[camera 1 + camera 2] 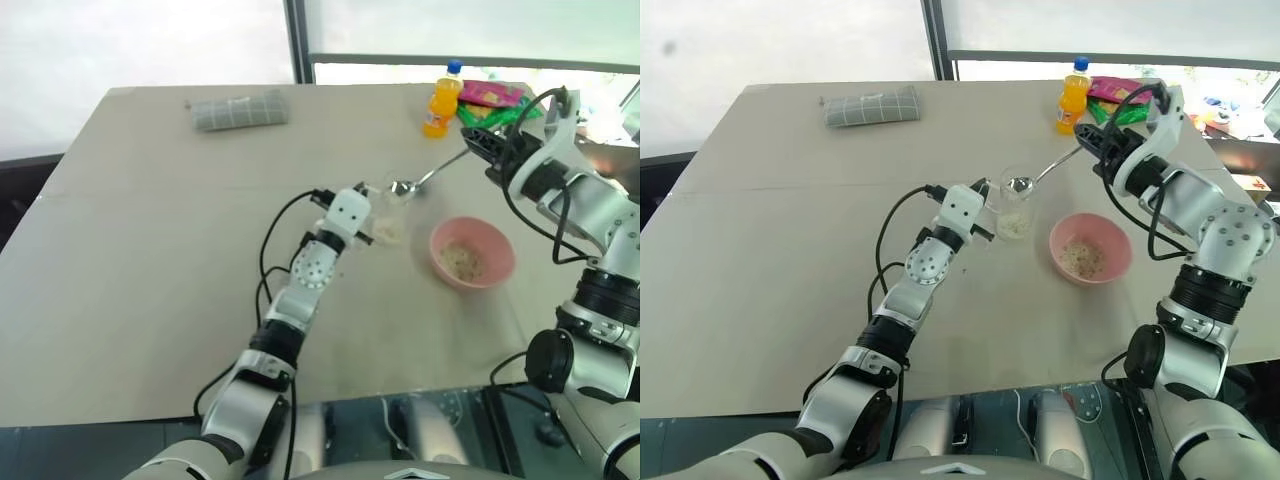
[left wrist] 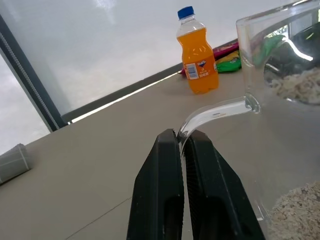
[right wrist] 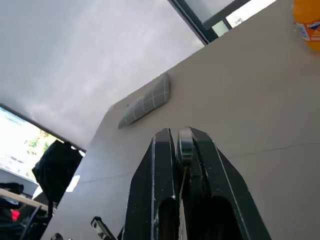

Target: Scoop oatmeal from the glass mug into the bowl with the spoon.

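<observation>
Oatmeal (image 1: 1014,225): pale dry flakes in the clear glass mug (image 1: 1016,205), more in the round pink bowl (image 1: 1090,248) just right of it. Your left gripper (image 2: 184,142) is clamped on the mug's curved handle. Your right gripper (image 3: 181,142) pinches the slim shiny spoon (image 1: 1035,179), its oval end over the mug. Beyond: orange bottle (image 1: 1073,96), plastic.

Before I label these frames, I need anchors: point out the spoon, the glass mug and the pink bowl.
spoon (image 1: 1019,184), right eye view, on its oval bowl.
glass mug (image 1: 1014,217), right eye view, on its clear side wall.
pink bowl (image 1: 1118,247), right eye view, on its rim.
</observation>
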### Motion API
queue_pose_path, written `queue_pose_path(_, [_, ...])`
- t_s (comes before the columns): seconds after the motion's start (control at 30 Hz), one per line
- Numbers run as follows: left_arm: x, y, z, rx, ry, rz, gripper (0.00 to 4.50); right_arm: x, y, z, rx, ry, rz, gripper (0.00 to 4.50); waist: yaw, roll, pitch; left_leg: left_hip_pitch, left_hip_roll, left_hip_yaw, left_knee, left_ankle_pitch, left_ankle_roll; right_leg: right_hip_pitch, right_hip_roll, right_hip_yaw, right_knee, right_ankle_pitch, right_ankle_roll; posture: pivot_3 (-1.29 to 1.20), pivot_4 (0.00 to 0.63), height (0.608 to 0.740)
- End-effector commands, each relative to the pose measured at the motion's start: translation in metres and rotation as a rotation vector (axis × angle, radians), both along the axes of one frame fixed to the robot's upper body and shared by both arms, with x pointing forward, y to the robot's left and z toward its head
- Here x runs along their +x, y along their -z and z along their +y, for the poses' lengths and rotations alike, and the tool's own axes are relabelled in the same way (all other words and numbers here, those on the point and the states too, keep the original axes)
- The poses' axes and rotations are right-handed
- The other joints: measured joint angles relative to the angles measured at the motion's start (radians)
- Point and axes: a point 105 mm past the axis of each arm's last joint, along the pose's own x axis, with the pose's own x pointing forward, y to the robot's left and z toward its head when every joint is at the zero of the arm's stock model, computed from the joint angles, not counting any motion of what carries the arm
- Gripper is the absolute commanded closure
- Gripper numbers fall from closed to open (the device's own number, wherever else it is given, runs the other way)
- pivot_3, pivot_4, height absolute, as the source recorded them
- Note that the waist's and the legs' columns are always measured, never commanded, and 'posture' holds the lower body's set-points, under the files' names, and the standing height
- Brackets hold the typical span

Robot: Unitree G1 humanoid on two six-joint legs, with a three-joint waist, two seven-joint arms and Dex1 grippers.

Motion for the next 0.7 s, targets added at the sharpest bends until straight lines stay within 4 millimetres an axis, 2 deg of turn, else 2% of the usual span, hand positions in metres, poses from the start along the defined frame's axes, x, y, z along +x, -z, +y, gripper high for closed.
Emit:
queue_pose_path(0.03, [-0.004, 0.010, -0.010, 0.017, 0.026, 0.020, 4.48, -0.004, -0.003, -0.019, 0.070, 0.075, 0.036, 4.50, 0.000, 0.000, 0.000, 0.000, 0.000, 0.000, 0.000, 0.000, 0.000, 0.000, 0.000, 0.000, 0.000, 0.000, 0.000, 0.00, 0.150, 0.740])
queue_pose_path(0.2, [-0.007, 0.013, -0.018, 0.003, 0.036, 0.026, 4.48, -0.005, 0.000, -0.032, 0.138, 0.130, 0.103, 4.50, 0.000, 0.000, 0.000, 0.000, 0.000, 0.000, 0.000, 0.000, 0.000, 0.000, 0.000, 0.000, 0.000, 0.000, 0.000, 0.00, 0.150, 0.740])
queue_pose_path(0.37, [-0.011, 0.015, -0.029, 0.004, 0.066, 0.019, 4.48, -0.009, 0.002, -0.037, 0.213, 0.150, 0.147, 4.50, 0.000, 0.001, 0.000, 0.000, 0.000, 0.000, 0.000, 0.000, 0.000, 0.001, 0.000, 0.000, 0.000, 0.000, 0.000, 0.00, 0.150, 0.740])
queue_pose_path(0.53, [-0.009, 0.017, -0.027, -0.001, 0.060, 0.023, 4.48, -0.015, 0.002, -0.046, 0.267, 0.165, 0.185, 4.50, -0.001, 0.001, 0.000, 0.000, 0.000, 0.000, 0.000, 0.000, 0.000, 0.001, 0.000, 0.001, -0.001, 0.000, 0.000, 0.00, 0.150, 0.740])
queue_pose_path(0.7, [-0.007, 0.016, -0.026, -0.008, 0.058, 0.018, 4.48, -0.020, -0.004, -0.045, 0.307, 0.147, 0.183, 4.50, -0.002, 0.001, -0.001, 0.001, 0.000, -0.001, 0.000, 0.000, 0.000, 0.001, 0.001, 0.002, -0.001, 0.000, 0.000, 0.00, 0.150, 0.740])
